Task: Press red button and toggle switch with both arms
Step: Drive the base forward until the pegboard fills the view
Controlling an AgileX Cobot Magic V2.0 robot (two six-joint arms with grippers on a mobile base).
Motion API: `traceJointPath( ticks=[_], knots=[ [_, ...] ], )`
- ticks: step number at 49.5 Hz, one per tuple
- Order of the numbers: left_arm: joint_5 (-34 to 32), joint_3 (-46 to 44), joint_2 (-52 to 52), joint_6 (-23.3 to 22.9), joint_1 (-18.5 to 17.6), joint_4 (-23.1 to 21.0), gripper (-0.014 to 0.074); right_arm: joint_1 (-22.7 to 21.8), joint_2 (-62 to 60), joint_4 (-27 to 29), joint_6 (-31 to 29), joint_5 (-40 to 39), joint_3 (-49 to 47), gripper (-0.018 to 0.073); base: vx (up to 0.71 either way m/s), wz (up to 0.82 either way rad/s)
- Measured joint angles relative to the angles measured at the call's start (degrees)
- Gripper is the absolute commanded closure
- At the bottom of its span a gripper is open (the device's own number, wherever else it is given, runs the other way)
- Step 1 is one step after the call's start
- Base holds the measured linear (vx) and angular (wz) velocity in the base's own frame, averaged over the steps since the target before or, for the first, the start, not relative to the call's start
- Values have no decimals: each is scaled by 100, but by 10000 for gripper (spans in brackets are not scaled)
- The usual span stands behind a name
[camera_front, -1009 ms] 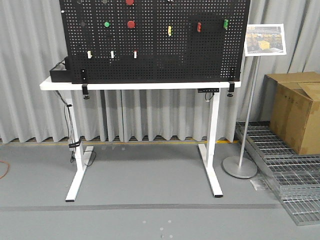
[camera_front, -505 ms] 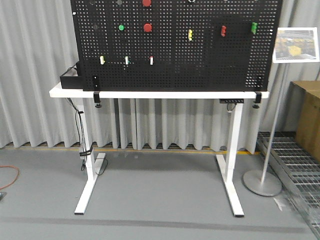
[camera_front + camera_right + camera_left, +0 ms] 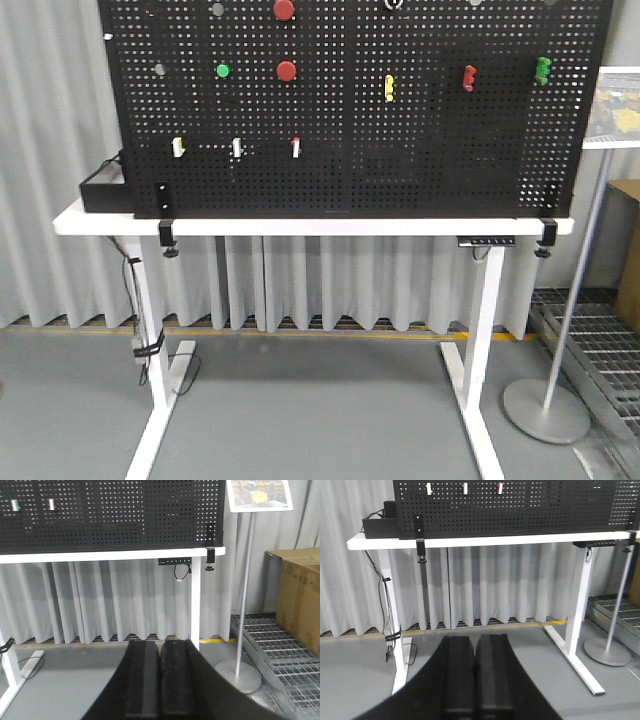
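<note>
Pegboard nearer; left pincer and right pincer point forward, closed.

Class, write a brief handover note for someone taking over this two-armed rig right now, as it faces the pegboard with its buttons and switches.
Left pincer: shut, empty, low, well short of the pegboard. Right pincer: the same.
Red button: top of the board, above a second red button. Toggle switch: red-tipped lever, lower row, rightmost of three.
Done: no sign of either pressed.
To do: reach the board, press the button, flip the switch.
</note>
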Motion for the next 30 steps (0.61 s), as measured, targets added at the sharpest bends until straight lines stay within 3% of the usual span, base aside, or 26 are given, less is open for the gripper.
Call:
traceJointPath(
  ticks=[30],
  knots=[
    [0, 0, 0, 0, 0, 9, 594, 0, 0, 0, 0, 0, 0, 562, 44, -3]
  ],
)
